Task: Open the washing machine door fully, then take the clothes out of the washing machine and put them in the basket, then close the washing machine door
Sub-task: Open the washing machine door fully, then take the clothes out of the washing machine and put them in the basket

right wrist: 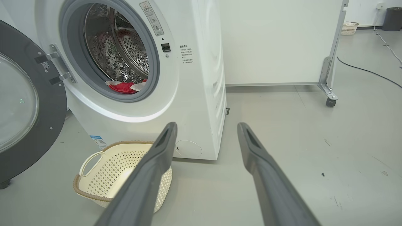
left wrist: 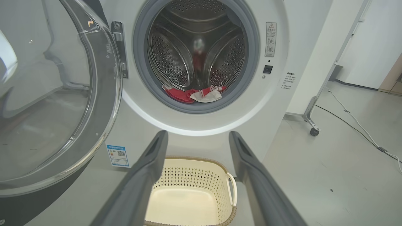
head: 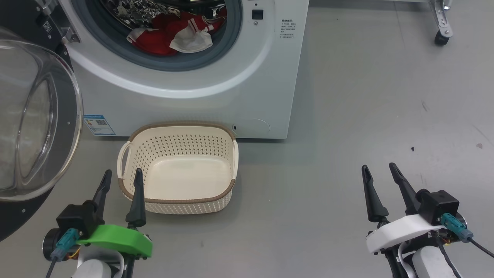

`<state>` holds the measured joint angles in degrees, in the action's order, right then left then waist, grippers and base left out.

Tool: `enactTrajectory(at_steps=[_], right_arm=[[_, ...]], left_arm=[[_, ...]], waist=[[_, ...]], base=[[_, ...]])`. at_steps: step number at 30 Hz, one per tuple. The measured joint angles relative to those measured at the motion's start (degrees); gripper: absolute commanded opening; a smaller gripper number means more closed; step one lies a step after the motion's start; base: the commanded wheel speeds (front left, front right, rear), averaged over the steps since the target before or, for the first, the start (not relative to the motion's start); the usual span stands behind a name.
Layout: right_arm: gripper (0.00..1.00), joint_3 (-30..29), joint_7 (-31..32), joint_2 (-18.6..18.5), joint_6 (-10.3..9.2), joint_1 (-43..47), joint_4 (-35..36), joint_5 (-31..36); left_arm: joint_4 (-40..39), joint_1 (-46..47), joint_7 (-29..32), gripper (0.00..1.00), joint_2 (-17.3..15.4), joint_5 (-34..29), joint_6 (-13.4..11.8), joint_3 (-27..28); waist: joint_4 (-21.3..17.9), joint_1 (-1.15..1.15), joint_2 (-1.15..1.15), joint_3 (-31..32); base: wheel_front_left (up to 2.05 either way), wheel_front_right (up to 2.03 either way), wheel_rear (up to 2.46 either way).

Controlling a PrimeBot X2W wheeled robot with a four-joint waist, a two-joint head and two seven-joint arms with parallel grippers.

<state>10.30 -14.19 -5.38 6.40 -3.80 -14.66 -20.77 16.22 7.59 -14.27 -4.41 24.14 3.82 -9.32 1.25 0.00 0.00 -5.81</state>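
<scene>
1. The large round washing machine door with its glossy black rim and bulging clear glass bowl (head: 38, 116) stands swung wide at the left of the big white front-loading washing machine (head: 247, 77). I judge the opening step done and the unloading step in hand, though not yet begun.
2. The soft red clothes with white striped trim and a whitish cloth piece (head: 173, 36) lie heaped at the bottom front of the drum, just inside the grey seal. The small cream perforated plastic basket with a brown woven-look rim (head: 177, 126) stands on the grey floor (head: 347, 116) just before the machine, below the mouth, with nothing in it.
3. The left gripper (head: 123, 172) hovers at the basket's near left corner and the right gripper (head: 378, 166) is well apart over bare floor. Both have their jaws spread wide and hold nothing.
4. The next move likely calls for one arm to rise and reach forward over the seal's lip, then pinch a fold of cloth. The left arm is nearer but must clear the door.
5. The left wrist view looks straight into the perforated steel drum (left wrist: 194, 47), where the heap sits only at the front. The right wrist view, from the side, shows the metal hinge arms (right wrist: 62, 77). The head view sets the left gripper against the basket.
</scene>
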Motion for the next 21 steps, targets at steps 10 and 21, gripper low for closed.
enactTrajectory(at_steps=[10, 21], right_arm=[[1.00, -0.09, 0.00, 0.09, 0.01, 0.05, 0.00, 0.18], [1.00, -0.23, 0.00, 0.21, 0.01, 0.41, -0.02, 0.18]], left_arm=[[-0.02, 0.00, -0.01, 1.00, 0.43, 2.43, 0.71, -0.31], [-0.10, -0.01, -0.01, 1.00, 0.45, 2.93, 1.10, -0.21]], waist=[[0.01, 0.00, 0.00, -0.21], [0.15, 0.00, 0.00, -0.41]], base=[[0.04, -0.05, 0.01], [0.40, -0.40, 0.00]])
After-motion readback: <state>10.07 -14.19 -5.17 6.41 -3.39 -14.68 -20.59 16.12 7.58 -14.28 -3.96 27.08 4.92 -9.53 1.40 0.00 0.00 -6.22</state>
